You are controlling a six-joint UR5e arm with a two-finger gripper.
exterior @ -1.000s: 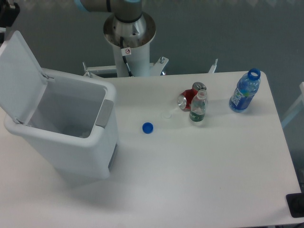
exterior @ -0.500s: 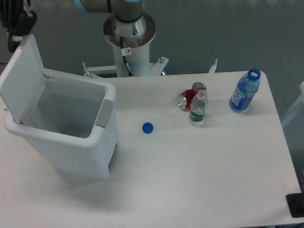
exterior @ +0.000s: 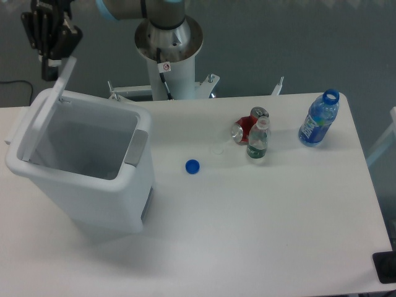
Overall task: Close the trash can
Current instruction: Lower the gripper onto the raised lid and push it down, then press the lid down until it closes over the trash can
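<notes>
camera view | large white rectangular plastic trash can is seen at the table's left edge | its flat hinged lid is stood near upright, not shut | black two-finger gripper is placed at the lid's top edge, jaw opening cannot be told | lid is judged about halfway; lowering onto the rim is left

Your end effector hung at the upper left, dark fingers pointing down; whether they were parted or closed could not be told.
</notes>
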